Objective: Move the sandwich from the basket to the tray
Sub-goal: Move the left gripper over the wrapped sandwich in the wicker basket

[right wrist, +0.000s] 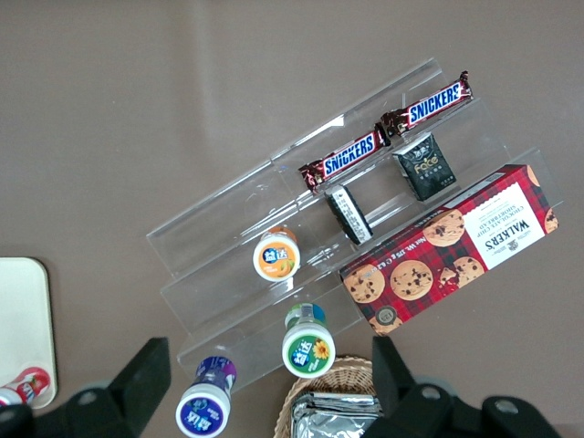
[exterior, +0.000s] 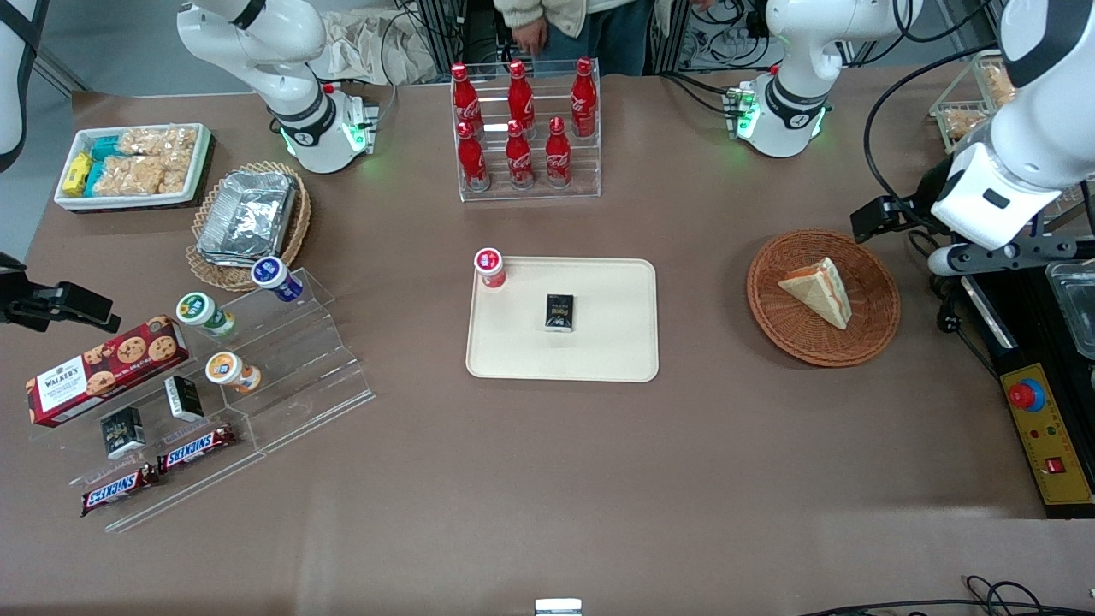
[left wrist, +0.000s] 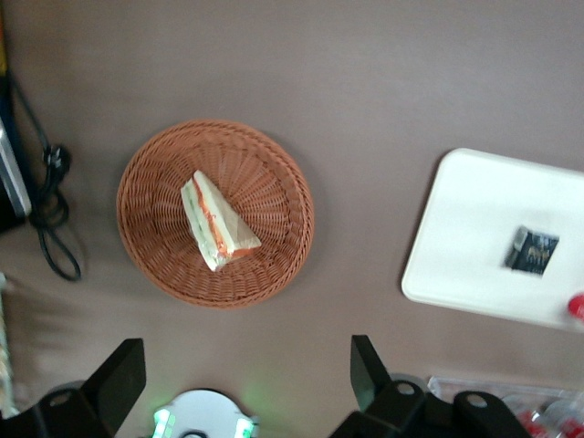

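The sandwich [exterior: 819, 291] is a pale triangular wedge with orange and green layers; it lies in the round reddish-brown basket [exterior: 770, 321]. The cream tray [exterior: 616, 346] lies mid-table, beside the basket toward the parked arm's end. In the left wrist view the sandwich [left wrist: 217, 222] lies in the basket [left wrist: 151, 246] with the tray [left wrist: 461, 237] beside it. My left gripper [left wrist: 242, 374] is open and empty. It hangs high above the table, off the basket's rim toward the working arm's base, touching nothing.
A small black packet [exterior: 560, 312] lies on the tray and a red-capped bottle [exterior: 489, 267] stands at its corner. A rack of cola bottles [exterior: 526, 128] stands farther from the camera. A control box [exterior: 1048, 441] and cables [left wrist: 50, 214] lie beside the basket.
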Motion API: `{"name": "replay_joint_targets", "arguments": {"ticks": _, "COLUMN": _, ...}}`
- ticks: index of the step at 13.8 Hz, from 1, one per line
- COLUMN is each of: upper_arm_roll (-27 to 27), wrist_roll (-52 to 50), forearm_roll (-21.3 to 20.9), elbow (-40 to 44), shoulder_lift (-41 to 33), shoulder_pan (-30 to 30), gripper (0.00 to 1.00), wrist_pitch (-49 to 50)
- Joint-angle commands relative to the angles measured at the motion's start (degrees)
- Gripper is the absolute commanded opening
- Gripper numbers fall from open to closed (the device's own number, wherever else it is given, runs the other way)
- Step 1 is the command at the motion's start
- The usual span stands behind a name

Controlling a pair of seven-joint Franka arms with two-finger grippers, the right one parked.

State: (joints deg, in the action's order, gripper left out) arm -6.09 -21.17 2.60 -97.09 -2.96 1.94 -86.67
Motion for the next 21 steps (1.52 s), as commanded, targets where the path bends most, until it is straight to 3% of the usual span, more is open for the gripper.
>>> {"name": "replay_joint_targets", "arguments": {"ticks": 1, "upper_arm_roll": 0.6, "wrist_roll": -8.9, "forearm_roll": 0.1, "elbow": -13.9, "shoulder_lift": -10.1, "shoulder_pan": 0.0, "gripper": 1.00, "wrist_pitch": -6.7}}
{"name": "replay_joint_targets", "arguments": {"ticks": 4, "upper_arm_roll": 0.8, "wrist_roll": -13.9, "forearm_roll": -0.4, "elbow": -25.8, "shoulder_lift": -18.2, "shoulder_pan": -0.1, "gripper": 1.00, "wrist_pitch": -11.9}}
{"name": "replay_joint_targets", "arguments": {"ticks": 7, "upper_arm_roll": 0.7, "wrist_roll": -25.3, "forearm_roll": -1.9, "elbow": -28.5, "shoulder_lift": -18.3, "shoulder_pan": -0.1, "gripper": 1.00, "wrist_pitch": -12.6}}
{"name": "replay_joint_targets", "arguments": {"ticks": 16, "upper_arm_roll": 1.4, "wrist_roll": -30.9, "forearm_roll": -2.9, "elbow": -37.1, "shoulder_lift": -19.3, "shoulder_pan": -0.2, "gripper": 1.00, "wrist_pitch": -17.6}}
{"name": "replay_joint_targets", "arguments": {"ticks": 21, "upper_arm_roll": 5.1, "wrist_roll": -30.8, "forearm_roll": -5.4, "elbow": -49.1, "shoulder_lift": -20.7, "shoulder_pan": -0.1, "gripper": 1.00, "wrist_pitch": -30.1}}
